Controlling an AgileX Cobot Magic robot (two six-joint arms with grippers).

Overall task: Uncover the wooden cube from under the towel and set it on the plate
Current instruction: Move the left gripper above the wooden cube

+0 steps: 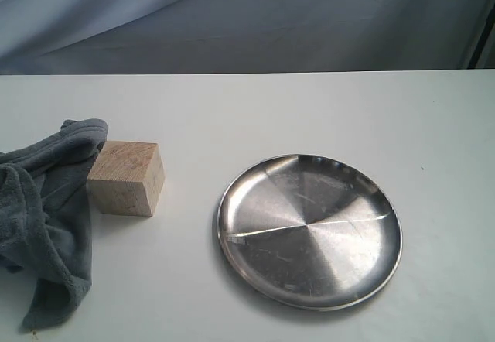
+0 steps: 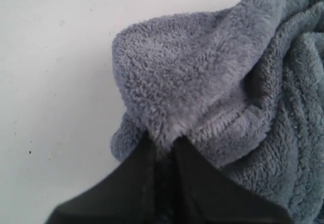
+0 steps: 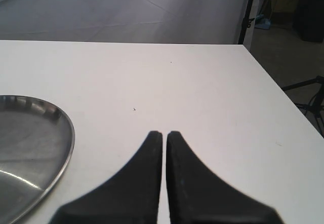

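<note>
On the counter [image 1: 309, 102], left side: the towel [image 1: 39, 210], bunched, its edge touching the wooden cube [image 1: 126, 178], which we list as uncovered and apart from the plate [image 1: 309, 230]. We note the left claw [image 2: 164, 145] just opening over a towel fold; the right claw [image 3: 164, 135] shut, empty, beside the plate. Step in hand, we judge: shedding the towel; next needs an opened claw set over the cube.

Left tool [image 2: 164, 142], right tool [image 3: 164, 134]: each pair of matte black prongs, tapered, flaring toward base.
</note>
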